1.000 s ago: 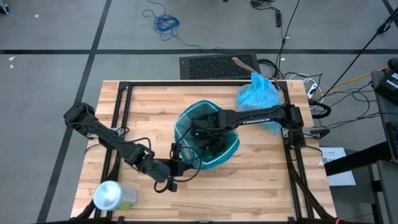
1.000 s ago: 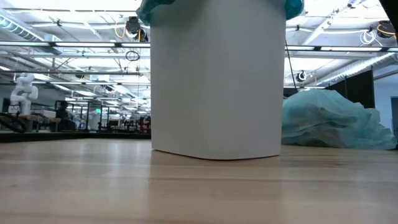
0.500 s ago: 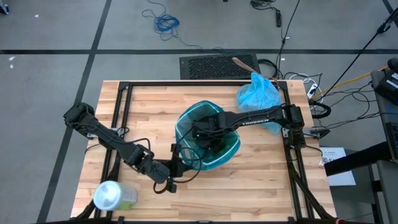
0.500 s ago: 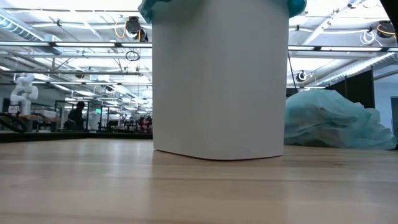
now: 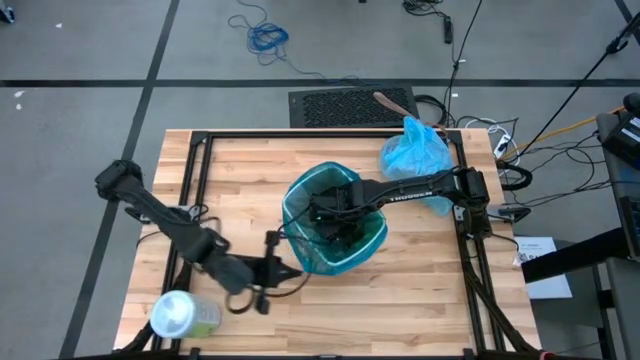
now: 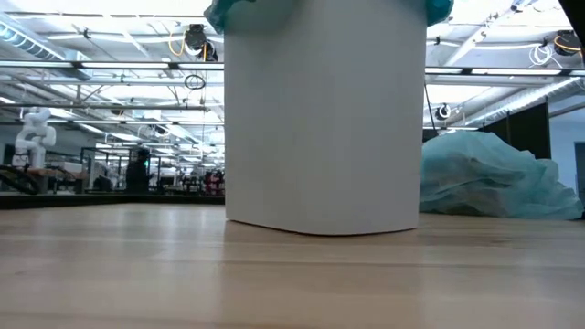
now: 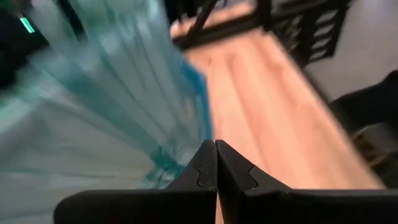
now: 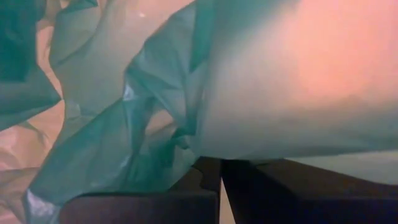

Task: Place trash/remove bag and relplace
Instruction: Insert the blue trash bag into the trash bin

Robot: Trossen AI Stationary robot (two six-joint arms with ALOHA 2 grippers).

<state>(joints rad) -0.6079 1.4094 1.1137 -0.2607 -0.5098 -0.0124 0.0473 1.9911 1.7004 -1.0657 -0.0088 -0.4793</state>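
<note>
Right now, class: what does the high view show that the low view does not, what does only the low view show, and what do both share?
Only the high view shows both arms: the right gripper reaching into the teal-lined bin, the left gripper at its near rim, and the pale-green container. Only the low view shows the bin's white wall and the room behind. Both show the light-blue bag lying on the table.

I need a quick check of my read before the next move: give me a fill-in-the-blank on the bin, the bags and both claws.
1. The right claw reaches down inside the ____.
2. The white bin is lined with a ____ bag.
3. The left claw is ____, next to the bin's liner.
4. The crumpled light-blue bag lies on the table near the ____ arm's base.

Missing words: bin; teal; shut; right
</note>
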